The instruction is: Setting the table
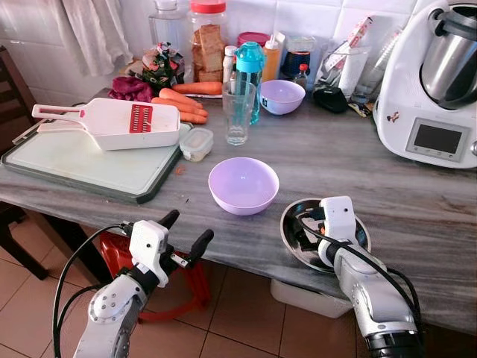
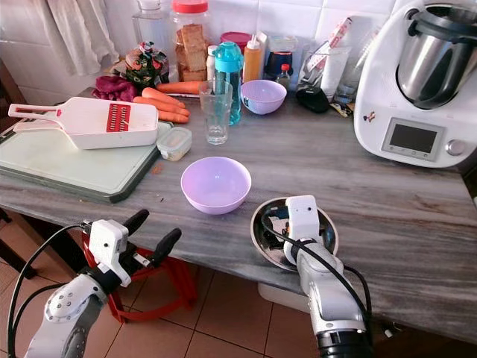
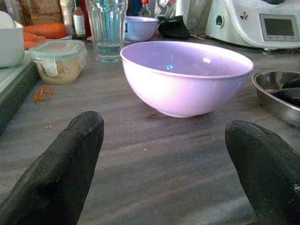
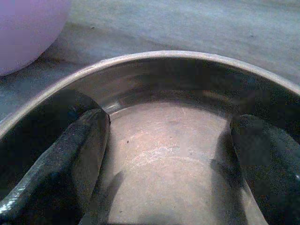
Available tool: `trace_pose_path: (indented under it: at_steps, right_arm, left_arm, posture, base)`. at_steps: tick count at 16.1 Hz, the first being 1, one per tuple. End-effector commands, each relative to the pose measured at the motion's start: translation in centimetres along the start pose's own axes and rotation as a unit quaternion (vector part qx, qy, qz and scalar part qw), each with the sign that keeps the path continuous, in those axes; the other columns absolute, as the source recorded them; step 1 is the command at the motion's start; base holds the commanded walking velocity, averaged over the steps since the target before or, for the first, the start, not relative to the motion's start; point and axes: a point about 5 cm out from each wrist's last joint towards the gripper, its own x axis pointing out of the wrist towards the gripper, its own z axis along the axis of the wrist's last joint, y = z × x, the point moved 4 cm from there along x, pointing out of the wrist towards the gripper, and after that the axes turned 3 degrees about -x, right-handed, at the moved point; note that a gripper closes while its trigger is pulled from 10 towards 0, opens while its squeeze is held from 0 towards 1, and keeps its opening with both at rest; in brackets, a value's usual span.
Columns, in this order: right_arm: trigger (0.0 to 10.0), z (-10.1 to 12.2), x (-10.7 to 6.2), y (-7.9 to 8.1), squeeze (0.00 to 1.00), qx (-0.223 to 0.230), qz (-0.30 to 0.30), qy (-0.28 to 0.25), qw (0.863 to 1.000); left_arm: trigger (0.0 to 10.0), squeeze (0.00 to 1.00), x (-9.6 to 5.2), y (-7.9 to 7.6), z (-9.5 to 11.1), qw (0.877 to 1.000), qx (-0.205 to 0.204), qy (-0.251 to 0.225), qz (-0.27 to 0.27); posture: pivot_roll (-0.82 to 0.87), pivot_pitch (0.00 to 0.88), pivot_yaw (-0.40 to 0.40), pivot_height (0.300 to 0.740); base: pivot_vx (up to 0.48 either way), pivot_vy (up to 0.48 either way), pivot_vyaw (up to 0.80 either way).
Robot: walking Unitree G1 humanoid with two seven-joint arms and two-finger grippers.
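A grey wood-grain countertop (image 1: 350,160) is running across the scene, backed by a white tiled wall (image 1: 246,13), with terracotta floor tiles (image 1: 246,321) showing below its near edge. At the far left a white mandoline slicer (image 1: 112,123) is lying on a pale cutting board (image 1: 82,160), with carrots (image 1: 182,104) behind it and a small lidded container (image 1: 197,143) just beside the board. A drinking glass (image 1: 238,112) is standing in front of a teal bottle (image 1: 249,67), and a small lilac bowl (image 1: 282,96) is sitting farther back. At the far right a white kitchen machine (image 1: 432,82) is standing against the wall.

The left gripper (image 1: 185,233) is hovering off the near edge of the counter, its two black fingers spread wide apart and holding nothing, pointing toward the large lilac bowl (image 1: 244,185), which is sitting near the counter's front edge, well apart from the fingertips.

Just right of that bowl, a steel bowl (image 1: 292,237) is resting at the counter's near edge. The right gripper (image 4: 168,150) is reaching down into it from the near side, its fingers (image 4: 79,150) spread apart inside the bowl, close to the inner wall on either side; they are closing on nothing.
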Motion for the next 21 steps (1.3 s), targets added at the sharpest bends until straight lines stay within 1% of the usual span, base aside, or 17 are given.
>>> trace_pose_path:
  at_steps: [1, 4, 6, 13, 15, 17, 19, 20, 21]
  right_arm:
    - [10.0, 0.4, 0.3, 0.0, 0.34, 0.005, 0.000, -0.006, 1.000]
    - [10.0, 0.4, 0.8, 0.3, 0.33, 0.011, -0.001, -0.011, 1.000]
    - [10.0, 0.5, 1.1, 0.8, 0.33, 0.018, 0.004, -0.015, 1.000]
    - [10.0, 0.8, 1.6, 1.6, 0.33, 0.027, 0.012, -0.026, 0.999]
    - [10.0, 0.9, 1.3, 1.3, 0.33, 0.028, 0.006, -0.033, 0.999]
    - [10.0, 1.5, 0.2, 0.1, 0.33, 0.028, -0.014, -0.056, 0.998]
    - [10.0, 2.2, -0.9, -0.5, 0.33, 0.016, -0.018, -0.076, 0.997]
    - [10.0, 2.3, -1.1, -0.6, 0.33, 0.016, -0.019, -0.077, 0.997]
    - [10.0, 2.5, -1.6, -1.0, 0.33, 0.017, -0.027, -0.083, 0.996]
  left_arm:
    - [10.0, 0.00, -0.1, -0.3, 0.0, 1.000, 0.006, 0.005, -0.006]
    - [10.0, 0.00, -0.2, -0.2, 0.1, 1.000, 0.007, 0.006, -0.007]
    - [10.0, 0.00, -0.2, -0.2, 0.3, 1.000, 0.010, 0.006, -0.007]
    - [10.0, 0.00, -0.2, -0.2, 0.5, 1.000, 0.011, 0.008, -0.006]
    - [10.0, 0.00, -0.3, -0.2, 0.5, 1.000, 0.011, 0.008, -0.007]
    - [10.0, 0.00, -0.5, -0.1, 0.5, 1.000, 0.010, 0.009, -0.005]
    - [10.0, 0.00, -0.7, -0.1, 0.5, 1.000, 0.007, 0.008, -0.010]
    - [10.0, 0.00, -0.7, -0.1, 0.5, 1.000, 0.005, 0.008, -0.012]
    - [10.0, 0.00, -0.8, -0.1, 0.6, 1.000, 0.005, 0.008, -0.013]
  posture:
    - [0.01, 0.034, -0.010, 0.740]
    - [0.01, 0.037, -0.003, 0.740]
    - [0.02, 0.039, 0.000, 0.740]
    - [0.02, 0.039, 0.001, 0.740]
    - [0.02, 0.038, 0.000, 0.740]
    - [0.02, 0.037, -0.001, 0.740]
    - [0.01, 0.036, -0.004, 0.740]
    - [0.01, 0.036, -0.004, 0.740]
    - [0.01, 0.034, -0.005, 0.740]
  base:
    - [0.000, 0.000, 0.00]
    - [0.000, 0.000, 0.00]
    - [0.000, 0.000, 0.00]
    - [0.000, 0.000, 0.00]
    - [0.000, 0.000, 0.00]
    - [0.000, 0.000, 0.00]
    - [0.000, 0.000, 0.00]
    - [0.000, 0.000, 0.00]
    - [0.000, 0.000, 0.00]
